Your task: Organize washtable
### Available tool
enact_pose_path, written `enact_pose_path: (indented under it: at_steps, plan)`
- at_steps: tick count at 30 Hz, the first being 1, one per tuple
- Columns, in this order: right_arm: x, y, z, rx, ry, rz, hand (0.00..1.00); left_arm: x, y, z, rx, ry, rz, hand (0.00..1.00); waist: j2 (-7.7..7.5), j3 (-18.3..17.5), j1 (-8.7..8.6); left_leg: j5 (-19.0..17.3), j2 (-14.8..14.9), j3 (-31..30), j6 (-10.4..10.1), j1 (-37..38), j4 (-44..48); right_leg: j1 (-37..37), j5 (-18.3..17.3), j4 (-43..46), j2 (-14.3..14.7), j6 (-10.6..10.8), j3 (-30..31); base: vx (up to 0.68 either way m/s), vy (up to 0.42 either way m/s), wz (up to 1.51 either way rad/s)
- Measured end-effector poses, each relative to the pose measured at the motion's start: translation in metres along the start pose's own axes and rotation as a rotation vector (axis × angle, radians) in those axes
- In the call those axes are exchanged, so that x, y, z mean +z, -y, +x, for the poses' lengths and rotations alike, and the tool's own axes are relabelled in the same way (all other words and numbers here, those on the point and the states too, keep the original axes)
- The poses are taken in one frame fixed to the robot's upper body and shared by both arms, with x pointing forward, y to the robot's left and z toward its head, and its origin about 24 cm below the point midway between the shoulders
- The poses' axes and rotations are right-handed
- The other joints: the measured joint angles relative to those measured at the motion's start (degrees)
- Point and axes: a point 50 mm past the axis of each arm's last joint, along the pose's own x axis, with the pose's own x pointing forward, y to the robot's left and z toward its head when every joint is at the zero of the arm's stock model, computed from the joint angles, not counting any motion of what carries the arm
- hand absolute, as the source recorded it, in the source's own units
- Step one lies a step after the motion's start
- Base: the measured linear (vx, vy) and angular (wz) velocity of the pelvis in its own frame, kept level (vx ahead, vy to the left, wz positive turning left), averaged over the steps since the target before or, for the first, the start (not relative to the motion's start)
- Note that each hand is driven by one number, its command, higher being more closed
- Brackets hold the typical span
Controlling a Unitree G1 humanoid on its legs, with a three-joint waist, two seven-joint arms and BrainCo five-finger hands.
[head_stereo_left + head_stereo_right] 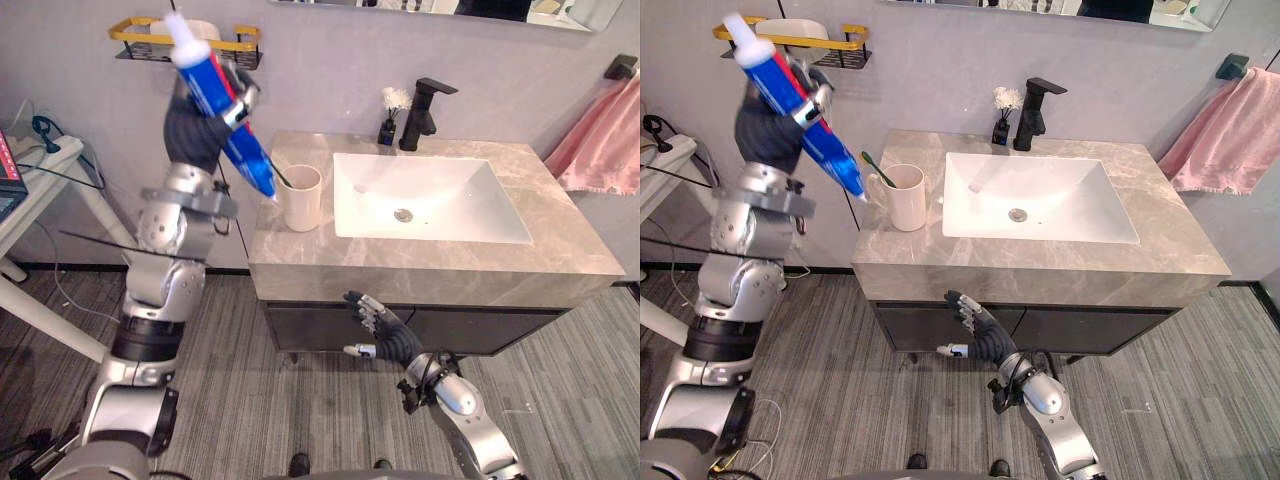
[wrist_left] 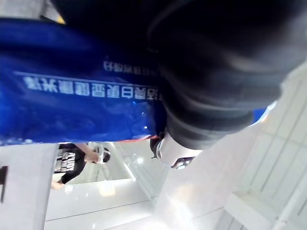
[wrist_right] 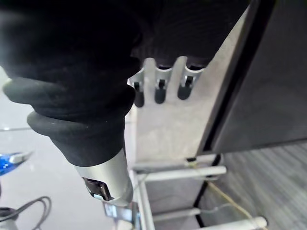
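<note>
A grey-beige stone washtable (image 1: pixel 560 250) stands against a pale wall over a dark cabinet (image 1: pixel 480 330) and a grey plank floor (image 1: pixel 260 400). A white sink (image 1: pixel 470 215) is set into its middle, with a black faucet (image 1: pixel 420 115) and a small vase (image 1: pixel 388 130) behind it. A white mug (image 1: pixel 300 198) holding a green toothbrush (image 1: pixel 878 168) stands near the left edge. Bare stone runs along the front and right of the basin. The left hand (image 1: pixel 205 125) is raised beside the counter's left edge, fingers curled round a blue toothpaste tube (image 1: pixel 220 95) — cap up near the wall shelf (image 1: pixel 140 30), lower end close to the mug. The right hand (image 1: pixel 385 335) hangs low before the cabinet, fingers straight and spread, holding nothing. A pink towel (image 1: pixel 605 140) hangs at the right — a white table (image 1: pixel 40 185) stands at the left.
</note>
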Motion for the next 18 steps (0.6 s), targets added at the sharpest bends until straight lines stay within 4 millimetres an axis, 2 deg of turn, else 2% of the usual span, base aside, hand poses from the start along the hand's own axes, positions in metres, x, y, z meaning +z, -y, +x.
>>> enact_pose_path:
  at_steps: [6,8,13,15,18]
  plan:
    - [-0.01,-0.005,0.0,0.027,-0.036,0.023,0.0,0.006,-0.002,0.015,0.043,0.038,0.178,1.0,-0.02,-0.04,-0.99,-0.35,0.08,0.71,-0.44,-0.56,-0.02,-0.93,0.45,-0.87,0.1,0.11,0.75,-0.01,-0.007,-0.06]
    - [-0.015,-0.012,-0.003,0.059,-0.058,0.027,0.0,0.01,-0.002,0.024,0.072,0.064,0.257,1.0,-0.03,-0.04,-1.24,-0.28,0.15,1.43,-0.36,-1.63,0.09,-1.19,1.92,-2.54,0.32,0.03,1.55,0.0,-0.012,-0.18]
    - [-0.032,-0.015,-0.009,0.049,-0.149,-0.039,0.0,0.011,0.002,0.042,0.092,0.079,0.352,1.0,-0.17,0.01,-2.17,-0.16,0.17,2.5,-0.16,-3.3,0.43,-2.7,3.14,-3.61,0.46,-0.09,2.71,0.0,-0.012,-0.13]
    - [-0.037,-0.014,-0.01,0.029,-0.174,-0.06,0.0,0.015,0.001,0.048,0.114,0.095,0.382,1.0,-0.35,0.17,-2.94,-0.17,0.2,2.98,-0.15,-4.25,0.81,-3.57,3.55,-3.77,0.49,-0.09,3.46,-0.02,-0.005,-0.14]
    - [-0.041,-0.014,-0.013,-0.003,-0.19,-0.056,0.0,0.021,0.005,0.06,0.139,0.125,0.391,1.0,-1.4,1.63,-3.03,-0.2,0.62,3.96,-0.16,-4.58,0.87,-4.4,4.02,-3.8,0.9,-0.47,4.32,-0.04,-0.009,-0.19]
